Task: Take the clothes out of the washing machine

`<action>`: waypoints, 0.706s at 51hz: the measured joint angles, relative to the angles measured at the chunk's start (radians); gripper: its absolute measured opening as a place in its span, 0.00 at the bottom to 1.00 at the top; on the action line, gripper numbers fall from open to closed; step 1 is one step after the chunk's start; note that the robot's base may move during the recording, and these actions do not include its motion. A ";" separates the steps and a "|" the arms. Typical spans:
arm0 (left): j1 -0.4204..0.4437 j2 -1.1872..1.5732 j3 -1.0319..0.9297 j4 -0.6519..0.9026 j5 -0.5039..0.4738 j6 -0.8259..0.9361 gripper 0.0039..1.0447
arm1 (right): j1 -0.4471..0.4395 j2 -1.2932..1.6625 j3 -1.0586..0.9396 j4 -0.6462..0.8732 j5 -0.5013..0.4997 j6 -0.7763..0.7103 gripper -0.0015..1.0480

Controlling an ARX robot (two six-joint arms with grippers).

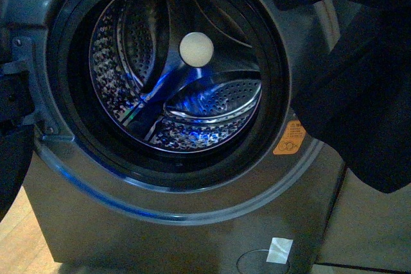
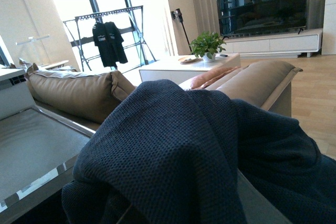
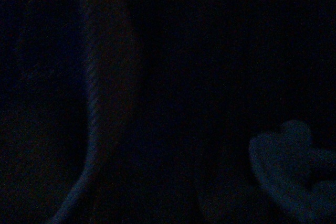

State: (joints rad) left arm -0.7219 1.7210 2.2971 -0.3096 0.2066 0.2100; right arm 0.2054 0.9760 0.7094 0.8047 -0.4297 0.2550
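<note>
step: carry clothes [image 1: 359,94] away from washing machine [image 1: 160,235]; judged best lifted high, hem clear of the rim | where: garment hangs upper right of front frame, fills lower left-wrist frame; drum [image 1: 128,49] shows none | end effector: both hidden, grip cannot tell | right wrist: dark

The grey metallic washing machine [image 1: 192,222] fills the frame's centre, its black-rimmed porthole open on a bare perforated steel drum [image 1: 128,49], with an orange sticker [image 1: 289,138] at the rim's lower right. The dark navy knitted garment [image 1: 359,107] [image 2: 178,145] hangs crumpled at upper right, outside the drum. The right wrist view is dark.
</note>
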 joint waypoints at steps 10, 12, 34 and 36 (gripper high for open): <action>0.000 0.000 0.000 0.000 -0.003 0.000 0.10 | 0.018 0.106 0.112 0.008 0.092 0.004 0.93; 0.000 0.000 0.001 0.000 -0.005 0.000 0.10 | 0.026 0.126 0.132 0.006 0.106 -0.003 0.93; 0.000 0.000 0.002 0.000 -0.006 0.000 0.10 | 0.080 0.332 0.249 0.151 0.419 -0.277 0.80; 0.000 0.000 0.002 0.000 -0.005 0.000 0.10 | 0.077 0.351 0.249 0.208 0.462 -0.340 0.71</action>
State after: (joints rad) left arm -0.7216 1.7210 2.2990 -0.3096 0.2012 0.2104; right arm 0.2829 1.3273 0.9588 1.0126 0.0322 -0.0853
